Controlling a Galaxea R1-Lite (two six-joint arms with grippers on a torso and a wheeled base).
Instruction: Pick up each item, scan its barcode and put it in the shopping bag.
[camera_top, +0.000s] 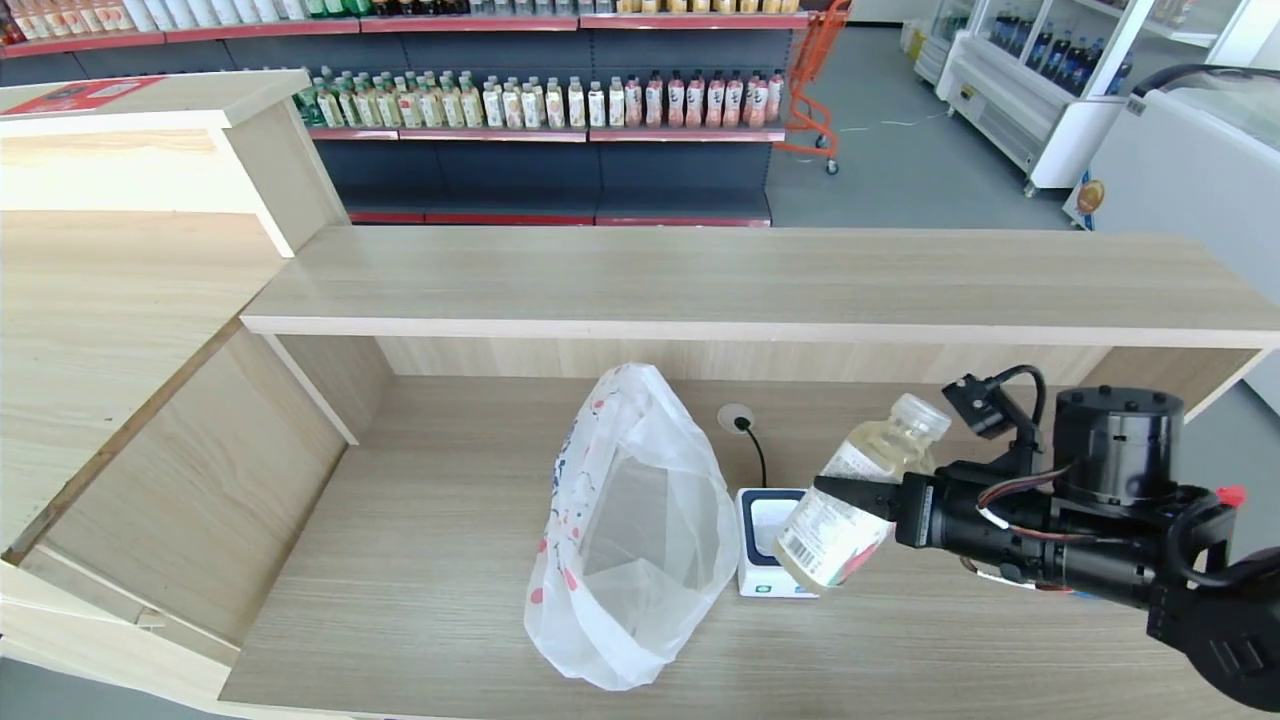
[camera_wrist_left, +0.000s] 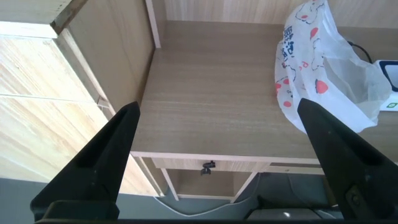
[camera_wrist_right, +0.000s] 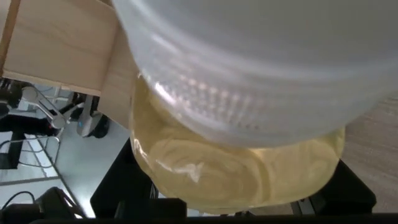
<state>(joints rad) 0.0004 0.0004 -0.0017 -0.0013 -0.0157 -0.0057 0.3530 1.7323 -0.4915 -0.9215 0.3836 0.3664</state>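
Head view | your right gripper (camera_top: 845, 492) clamps bottle (camera_top: 835, 545) at scanner's (camera_top: 762, 535) 3 o'clock, shopping bag (camera_top: 630, 530) at 9 | left gripper (camera_wrist_left: 217, 155) spread wide

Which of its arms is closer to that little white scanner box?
Right. The right end effector holds the bottle right at the scanner; the left end effector hangs open off the near edge of the counter, beyond the bag.

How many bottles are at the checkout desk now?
1: a clear plastic bottle of pale yellow liquid, in the right hand over the white scanner. The white plastic bag may hide others.
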